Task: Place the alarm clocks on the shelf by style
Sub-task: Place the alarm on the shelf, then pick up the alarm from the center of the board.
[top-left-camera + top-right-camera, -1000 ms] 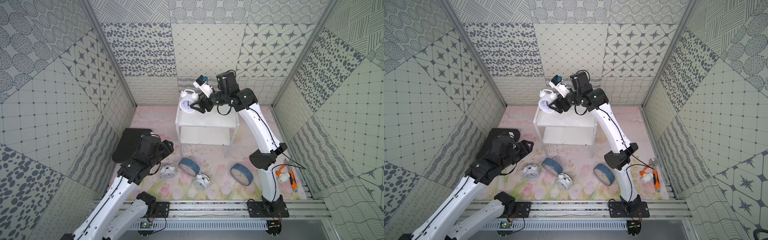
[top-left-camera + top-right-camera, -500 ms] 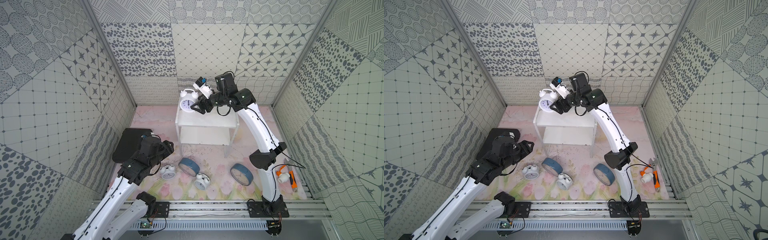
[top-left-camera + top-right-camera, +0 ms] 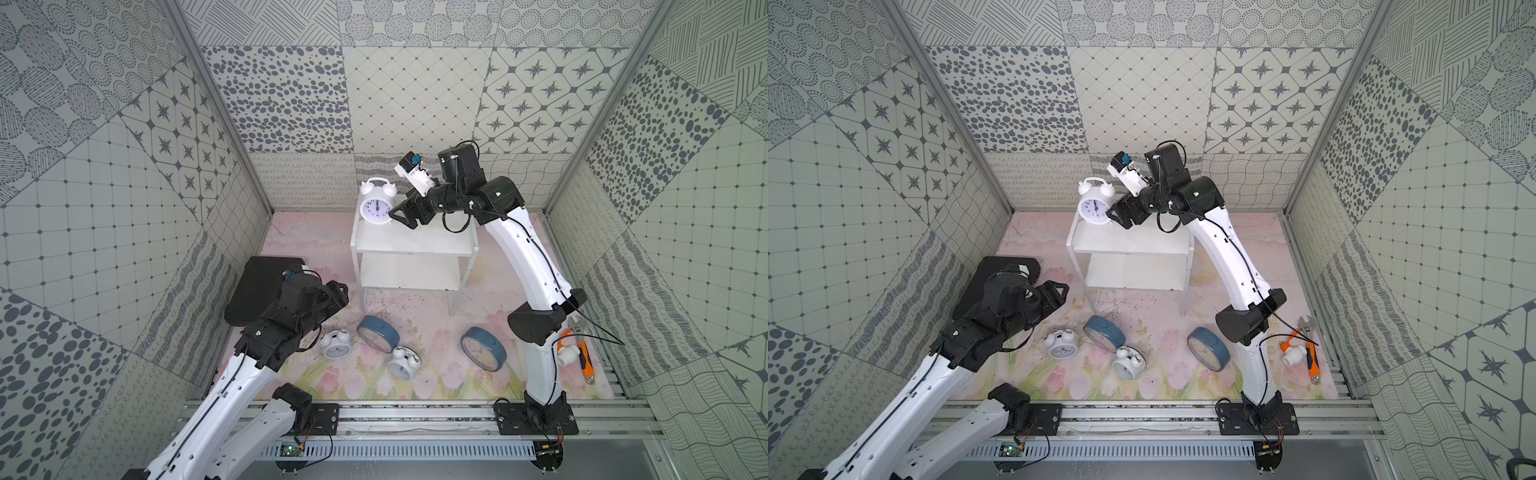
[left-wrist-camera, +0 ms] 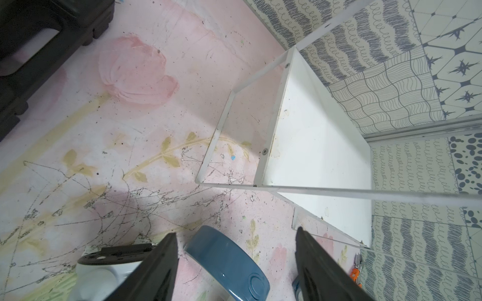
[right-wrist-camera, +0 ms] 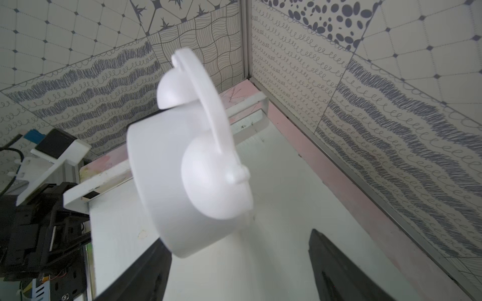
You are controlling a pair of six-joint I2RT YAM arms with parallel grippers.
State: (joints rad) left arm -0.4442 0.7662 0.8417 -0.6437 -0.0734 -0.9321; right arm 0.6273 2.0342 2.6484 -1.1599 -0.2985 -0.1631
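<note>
**First white clock on the top tier, four clocks on the floor**

At the far left lies a black case (image 3: pixel 253 286), which is no part of the job. Beside it hovers the left gripper (image 3: pixel 338 291). Its fingers (image 4: pixel 156 265) are partly open and hold nothing. In the left wrist view the near blue clock (image 4: pixel 227 260) lies on the floor below and between them, untouched. A white floor clock (image 3: pixel 336 344) sits just left of that blue one, and a second white clock (image 3: pixel 404 362) is close against its right side.

In the middle stands the shelf (image 3: pixel 415 245), its lower tier bare. The shelf clock (image 3: pixel 376 205) stands upright at the left end of the top tier, with its dial toward the top views. The right gripper (image 3: pixel 401 219) is level with the clock at its right side, with the jaws open. The right wrist view shows the case against or just off one finger (image 5: pixel 140 273), with a clear gap to the other.

I judge the step in hand to be the release of this first white clock. The next move calls for a straight pull back so the near finger does not tip the clock. Then comes a reach for another white clock to set beside it.

Further right the far blue clock (image 3: pixel 484 348) lies on the floor, well apart from both grippers.
</note>
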